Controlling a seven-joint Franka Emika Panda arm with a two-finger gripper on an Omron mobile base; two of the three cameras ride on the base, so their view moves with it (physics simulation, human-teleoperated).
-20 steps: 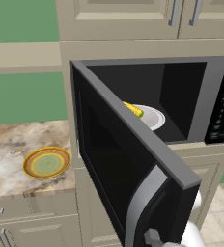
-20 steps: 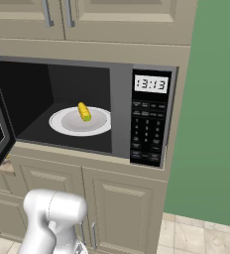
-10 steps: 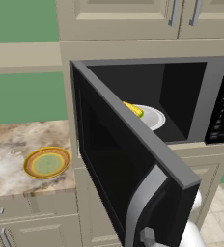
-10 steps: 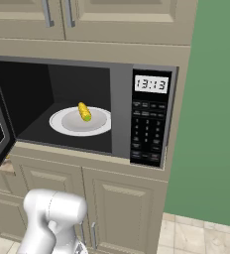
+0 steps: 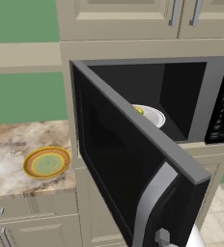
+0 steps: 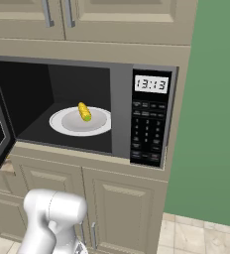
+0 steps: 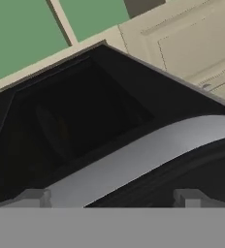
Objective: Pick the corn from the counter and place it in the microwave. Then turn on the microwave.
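Observation:
The corn [image 6: 85, 112] lies on the white turntable plate [image 6: 80, 123] inside the microwave [image 6: 122, 114]; in the left base view only a yellow sliver of the corn [image 5: 139, 110] peeks past the door. The black door [image 5: 119, 164] stands swung wide open, its silver handle [image 5: 150, 207] at the near edge. My gripper [image 7: 113, 198] is open, low by the door, with the handle [image 7: 134, 162] curving right in front of its fingertips [image 7: 34, 197]. Nothing is held. The counter [image 5: 12, 140] lies to the left.
A round yellow-rimmed green plate [image 5: 46, 162] rests on the counter. The button panel [image 6: 149, 131] with a lit clock sits on the microwave's right side. Beige cabinets are above and below, a green wall to the right, and a tiled floor [image 6: 201, 238] below.
The hand has shifted slightly at the door's lower edge. The corn and plate stand as before, but the door has swung slightly towards closed.

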